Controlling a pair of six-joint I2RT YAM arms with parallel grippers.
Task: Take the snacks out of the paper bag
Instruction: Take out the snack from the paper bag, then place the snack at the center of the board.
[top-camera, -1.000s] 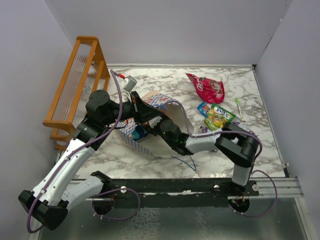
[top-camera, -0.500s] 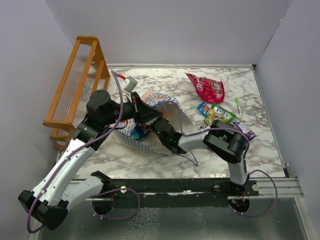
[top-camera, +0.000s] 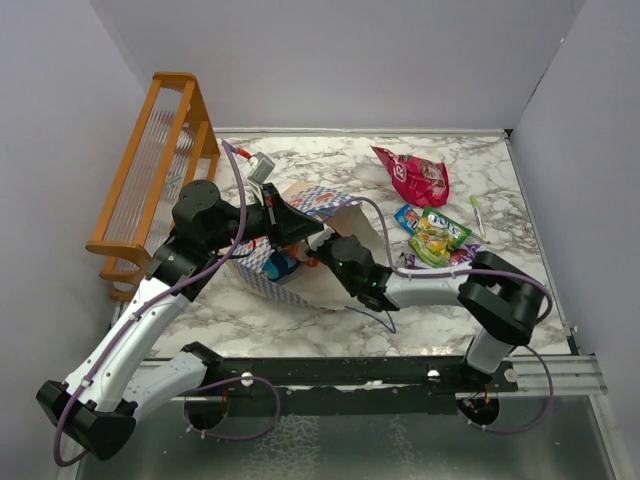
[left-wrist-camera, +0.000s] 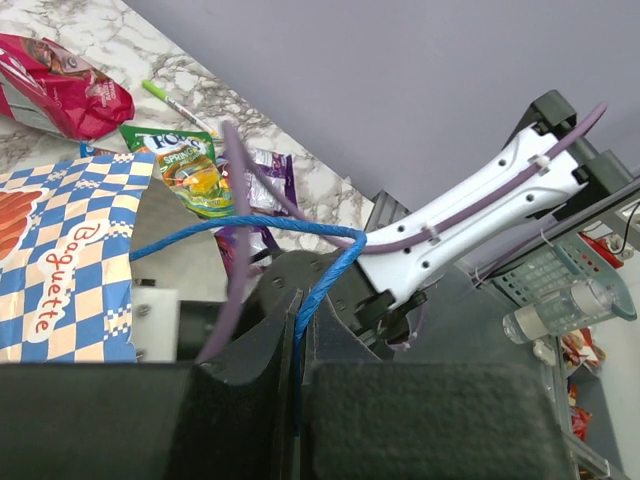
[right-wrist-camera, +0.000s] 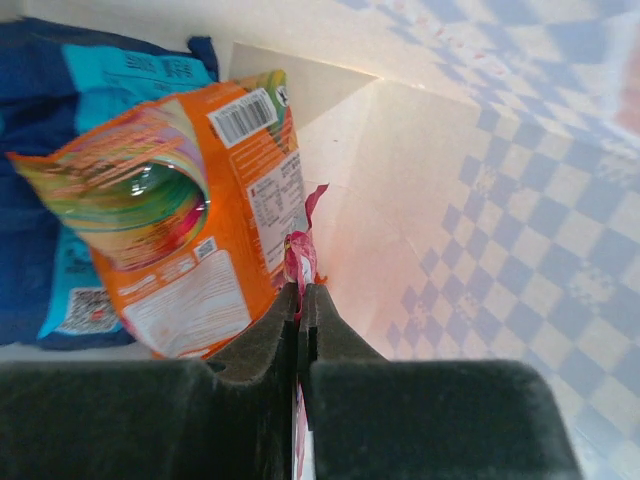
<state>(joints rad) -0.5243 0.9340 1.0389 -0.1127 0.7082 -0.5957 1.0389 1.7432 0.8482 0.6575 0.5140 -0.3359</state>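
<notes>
The paper bag (top-camera: 322, 283) lies on its side mid-table, mouth toward the right. My left gripper (left-wrist-camera: 298, 300) is shut on its blue cord handle (left-wrist-camera: 250, 228), holding the bag's upper edge up. My right gripper (right-wrist-camera: 300, 290) is inside the bag, shut on the thin pink-red edge of an orange packet (right-wrist-camera: 299, 252). The orange packet (right-wrist-camera: 190, 210) and a blue packet (right-wrist-camera: 60, 120) lie just left of it in the bag. On the table are a pink-red (top-camera: 420, 178), a blue (top-camera: 407, 217), a green-yellow (top-camera: 440, 235) and a purple packet (top-camera: 470, 255).
An orange wooden rack (top-camera: 150, 190) stands along the left wall. A green pen (top-camera: 477, 215) lies right of the packets. Side walls close in the table on the left, back and right. The right arm's purple cable arcs over the bag mouth.
My right gripper has shut on the pink-red foil edge inside the bag, and the right arm's elbow has swung to the right. The left gripper still holds the cord.
</notes>
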